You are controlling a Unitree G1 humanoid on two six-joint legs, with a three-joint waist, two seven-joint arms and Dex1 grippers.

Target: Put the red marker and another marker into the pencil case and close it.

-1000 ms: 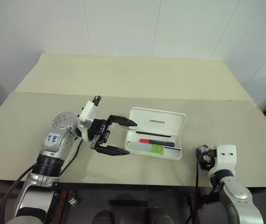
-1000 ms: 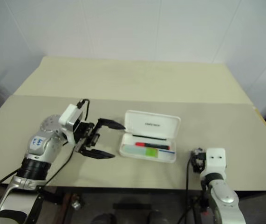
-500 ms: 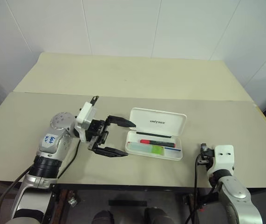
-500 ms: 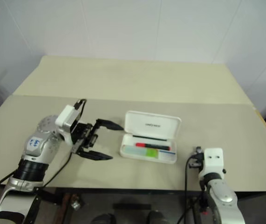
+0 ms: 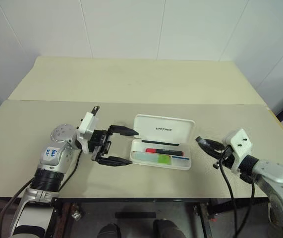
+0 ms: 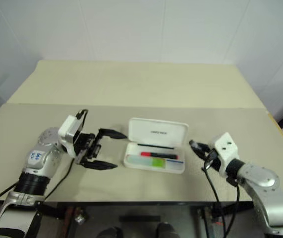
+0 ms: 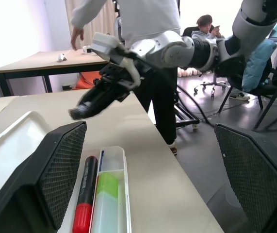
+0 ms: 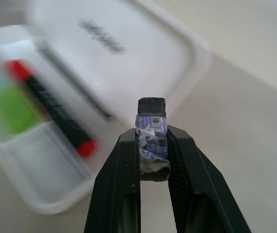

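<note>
The white pencil case (image 5: 164, 129) lies open on the table, its lid tilted up at the back. In its tray lie the red marker (image 5: 163, 150) and the pale green highlighter (image 5: 164, 158), side by side. My left gripper (image 5: 131, 147) hovers open just left of the case, pointing at its left end with nothing between the fingers. My right gripper (image 5: 201, 142) is shut on a small object with a blue-and-white label, raised off the table just right of the case and pointing at it. The right wrist view shows its closed fingertips (image 8: 152, 127) before the lid (image 8: 128, 53) and marker (image 8: 56, 114).
The beige table (image 5: 131, 84) has a seam across its middle and a front edge close to both arms. In the left wrist view a person in a white top (image 7: 143, 19) stands beyond the table and another person (image 7: 207, 26) sits further back.
My right gripper has risen from the table's front edge and swung left, now pointing at the case's right end. The left gripper stays where it was, still open.
</note>
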